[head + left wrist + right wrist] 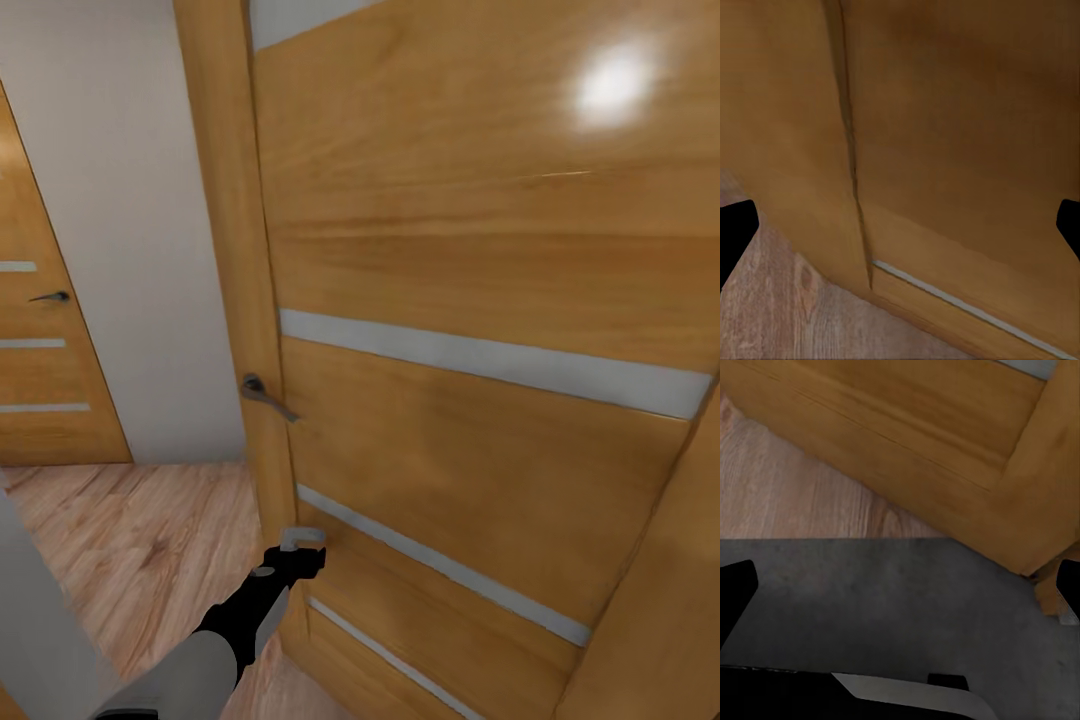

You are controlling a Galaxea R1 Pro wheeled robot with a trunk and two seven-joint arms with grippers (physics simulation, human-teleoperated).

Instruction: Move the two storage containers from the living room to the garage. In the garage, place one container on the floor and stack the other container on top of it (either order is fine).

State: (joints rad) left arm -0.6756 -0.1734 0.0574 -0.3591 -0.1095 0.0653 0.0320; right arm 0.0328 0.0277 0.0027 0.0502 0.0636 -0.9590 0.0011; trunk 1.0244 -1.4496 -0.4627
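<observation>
Close in front of the robot stands a wooden door, glossy honey-coloured, crossed by 4 pale horizontal strips, with a grey lever handle at its edge against the wooden door frame. Low in the head view the left arm reaches forward, and the left gripper sits right by the bottom of that frame, level with the lowest pale strips; whether it touches the wood cannot be told. In the left wrist view its black fingertips stand at opposite edges of the picture, spread wide, with nothing between them but the seam of door and frame and a corner of plank floor.

To the left, past a strip of pale wall, a second door of the same make shows 3 pale strips and a dark handle. Light wood planks run between them.

In the right wrist view the right gripper hangs over a dark grey, speckled floor that meets light wood planking along a straight line, beside the foot of a wooden frame. Its black fingertips are likewise far apart and hold nothing.

No writing, brand or label can be read on any surface.
</observation>
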